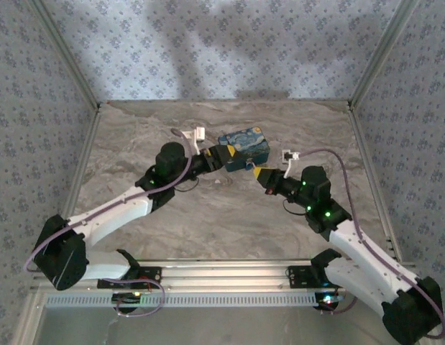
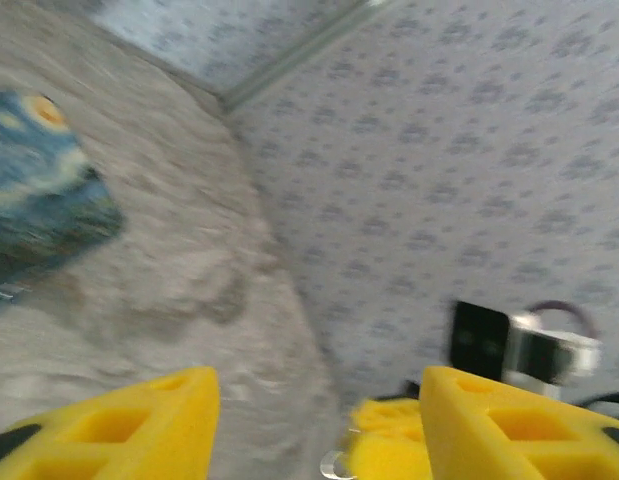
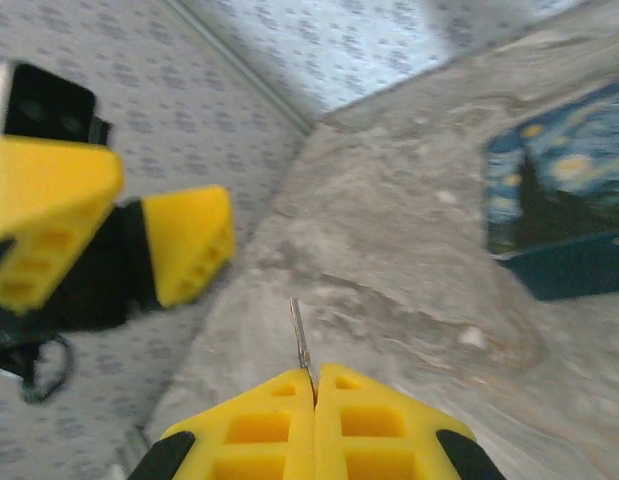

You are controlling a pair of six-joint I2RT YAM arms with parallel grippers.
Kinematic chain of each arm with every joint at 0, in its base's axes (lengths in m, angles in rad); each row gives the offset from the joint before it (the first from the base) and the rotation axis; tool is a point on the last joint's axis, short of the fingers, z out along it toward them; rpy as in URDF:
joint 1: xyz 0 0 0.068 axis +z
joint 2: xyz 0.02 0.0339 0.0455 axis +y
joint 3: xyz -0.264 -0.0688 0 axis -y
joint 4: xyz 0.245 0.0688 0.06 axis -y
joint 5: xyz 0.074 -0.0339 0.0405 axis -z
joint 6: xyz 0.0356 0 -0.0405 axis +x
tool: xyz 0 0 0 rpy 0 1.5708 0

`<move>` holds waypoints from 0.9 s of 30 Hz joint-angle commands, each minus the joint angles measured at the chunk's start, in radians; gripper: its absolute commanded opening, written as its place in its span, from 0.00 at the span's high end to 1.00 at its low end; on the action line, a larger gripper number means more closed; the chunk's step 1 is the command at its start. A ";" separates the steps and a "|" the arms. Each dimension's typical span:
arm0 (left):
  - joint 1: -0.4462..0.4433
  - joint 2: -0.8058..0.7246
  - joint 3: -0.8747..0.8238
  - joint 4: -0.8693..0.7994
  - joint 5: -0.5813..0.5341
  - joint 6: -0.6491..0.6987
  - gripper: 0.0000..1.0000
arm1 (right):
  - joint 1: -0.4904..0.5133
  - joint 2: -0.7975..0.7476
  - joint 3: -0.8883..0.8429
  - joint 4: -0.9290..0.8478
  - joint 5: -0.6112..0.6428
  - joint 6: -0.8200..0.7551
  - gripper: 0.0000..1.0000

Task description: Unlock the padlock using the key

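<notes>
Two yellow-fingered grippers are brought close together just in front of the swirl-painting printed box (image 1: 245,147), which lies toward the far side of the grey marbled table (image 1: 229,223). Seen from above, the left gripper (image 2: 314,425) is placed at the box's near left corner; whether the box is touched cannot be told. Its jaws are held well apart with nothing gripped between the pads, and the right gripper's yellow fingers are seen through the gap. The right gripper (image 3: 314,385) is set just off the box's near right corner and is pointed toward the left gripper. Its jaws are pressed together and the key (image 3: 301,335) is clamped between them. A thin pale metal blade is left sticking out past the fingertips, over the table and apart from the box. From the left wrist, a small bright metal loop is seen beside the right gripper's fingers, but the view is blurred and it cannot be identified. The two grippers are near each other without touching. Patterned wall panels (image 1: 208,50) are stood behind the box.
</notes>
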 commanded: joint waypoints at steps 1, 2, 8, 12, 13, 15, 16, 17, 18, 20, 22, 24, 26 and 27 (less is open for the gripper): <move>0.005 0.017 0.128 -0.350 -0.059 0.239 0.40 | -0.006 -0.063 0.072 -0.336 0.180 -0.149 1.00; 0.006 0.041 0.163 -0.398 -0.071 0.281 0.39 | -0.006 -0.075 0.081 -0.380 0.212 -0.164 1.00; 0.005 0.227 0.364 -0.579 -0.135 0.446 0.35 | -0.008 -0.122 0.134 -0.601 0.358 -0.181 1.00; -0.009 0.388 0.540 -0.700 -0.171 0.538 0.34 | -0.008 -0.138 0.157 -0.748 0.450 -0.141 1.00; -0.013 0.430 0.588 -0.730 -0.186 0.559 0.34 | -0.008 -0.140 0.160 -0.776 0.464 -0.143 1.00; -0.026 0.501 0.662 -0.763 -0.211 0.593 0.34 | -0.008 -0.142 0.164 -0.819 0.500 -0.145 1.00; -0.033 0.538 0.697 -0.768 -0.220 0.605 0.33 | -0.010 -0.142 0.167 -0.834 0.514 -0.147 1.00; -0.037 0.569 0.724 -0.774 -0.219 0.613 0.33 | -0.010 -0.142 0.164 -0.845 0.525 -0.147 1.00; -0.043 0.605 0.761 -0.784 -0.217 0.619 0.33 | -0.010 -0.143 0.164 -0.853 0.535 -0.148 1.00; -0.056 0.675 0.836 -0.808 -0.209 0.636 0.33 | -0.011 -0.141 0.165 -0.863 0.545 -0.148 1.00; -0.076 0.743 0.925 -0.844 -0.210 0.660 0.33 | -0.012 -0.141 0.165 -0.871 0.551 -0.150 1.00; -0.091 0.814 1.019 -0.891 -0.213 0.680 0.33 | -0.013 -0.141 0.166 -0.879 0.558 -0.151 1.00; -0.101 0.879 1.111 -0.926 -0.211 0.692 0.33 | -0.015 -0.141 0.168 -0.889 0.563 -0.153 1.00; -0.103 0.911 1.154 -0.943 -0.207 0.697 0.33 | -0.014 -0.141 0.169 -0.891 0.563 -0.154 1.00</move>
